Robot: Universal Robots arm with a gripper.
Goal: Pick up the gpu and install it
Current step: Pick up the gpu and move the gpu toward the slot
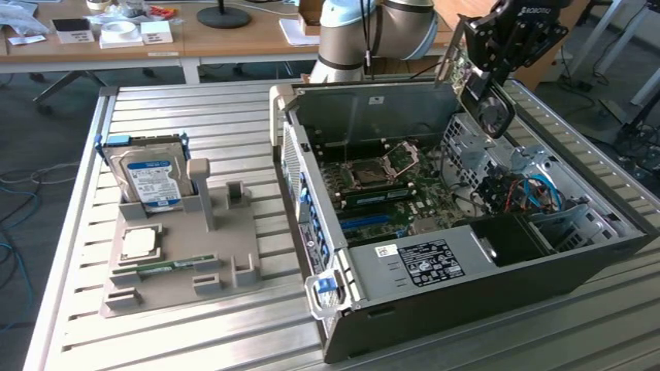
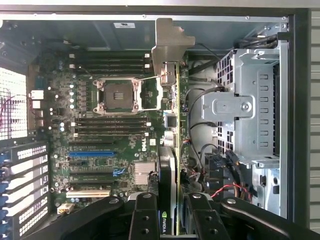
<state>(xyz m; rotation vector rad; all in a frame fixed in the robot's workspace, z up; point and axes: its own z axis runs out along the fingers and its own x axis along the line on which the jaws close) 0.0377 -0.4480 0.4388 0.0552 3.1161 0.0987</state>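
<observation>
**Card held high over the open case**

Your gripper (image 1: 484, 73) is pinching the graphics card (image 1: 487, 108), with fingers (image 2: 145, 220) clamped on either face. The card hangs well above the far end of the computer case (image 1: 464, 309). From the wrist it reads edge-on, with the metal bracket (image 2: 167, 42) at its far tip. To do this well, I'd say square the card's lower edge over the blue slot (image 2: 92, 153) on the motherboard (image 2: 120, 125), then lower it straight with no tilt. Watch the margins. The drive cage (image 2: 250, 110) and loose cables (image 2: 225, 192) crowd the exterior view's right. Room looks freer over the board, toward the exterior view's left.
</observation>
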